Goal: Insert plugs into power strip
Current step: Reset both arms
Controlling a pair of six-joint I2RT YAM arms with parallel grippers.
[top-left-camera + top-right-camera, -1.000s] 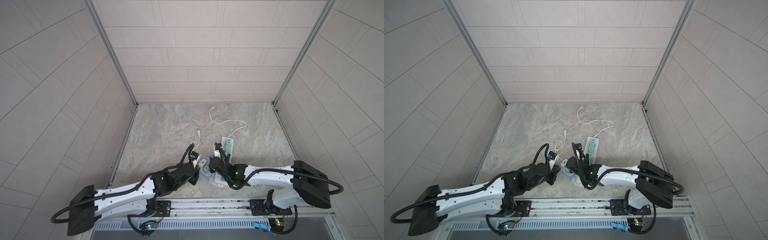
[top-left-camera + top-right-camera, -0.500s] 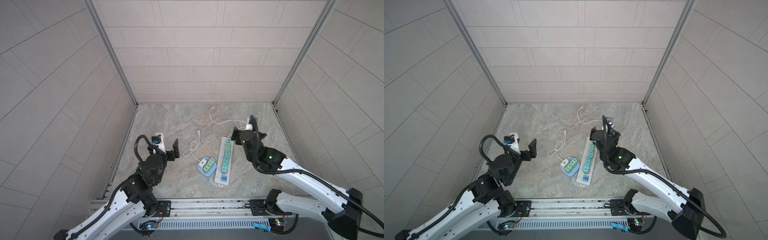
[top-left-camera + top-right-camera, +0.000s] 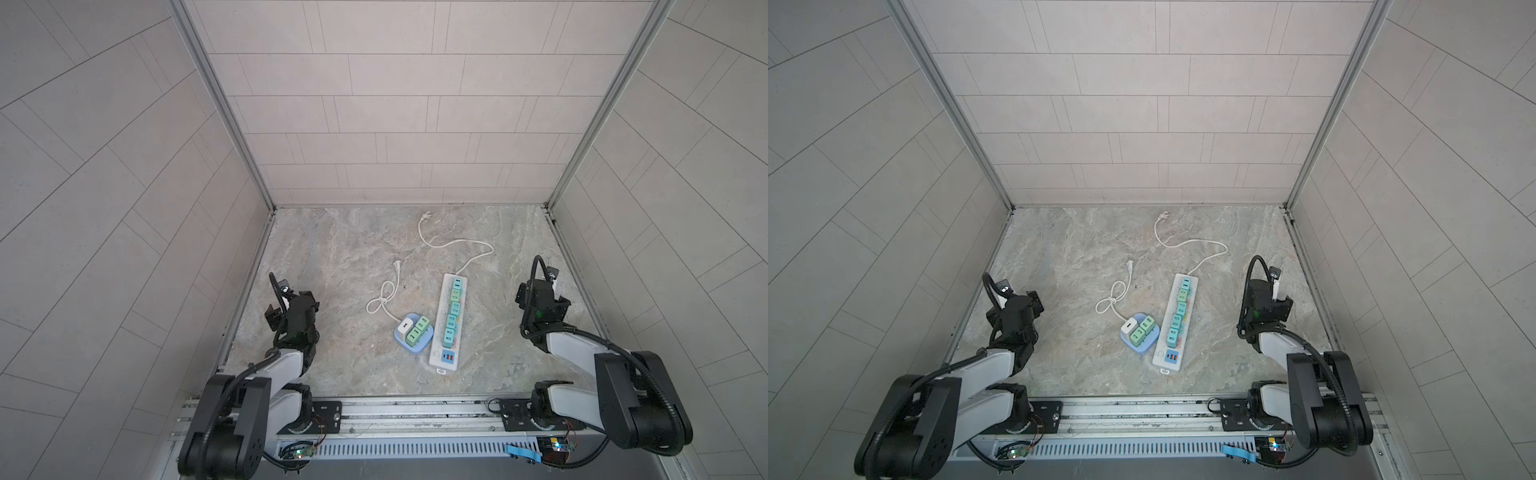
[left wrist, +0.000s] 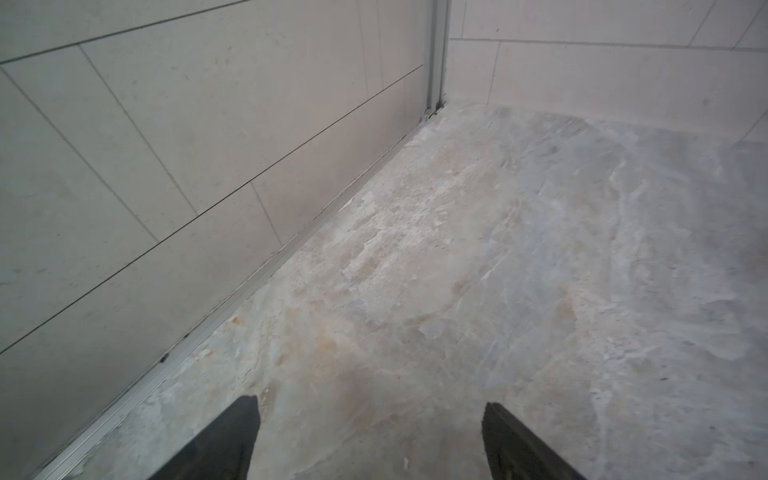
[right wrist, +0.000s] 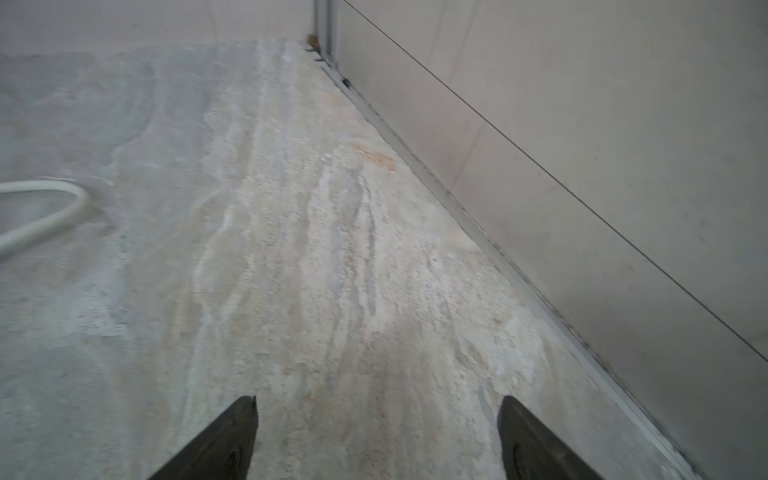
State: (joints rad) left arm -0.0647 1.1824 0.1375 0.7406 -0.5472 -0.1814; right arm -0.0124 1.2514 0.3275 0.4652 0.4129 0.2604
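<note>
The long white power strip lies mid-floor, seen in both top views, with several teal and mint plugs seated in a row along it. Beside it sits a small blue square base holding green plugs and a flat white charger block. My left gripper is drawn back near the left wall, open and empty, its fingertips spread over bare floor. My right gripper is back near the right wall, also open and empty.
A white cord runs from the strip toward the back wall; its loop shows in the right wrist view. A knotted white cord leads from the blue base. Tiled walls close in on three sides, and a metal rail runs along the front.
Both arms have pulled away from the blue base and strip in the middle, each to its own side wall. Both grippers went from shut to open.
</note>
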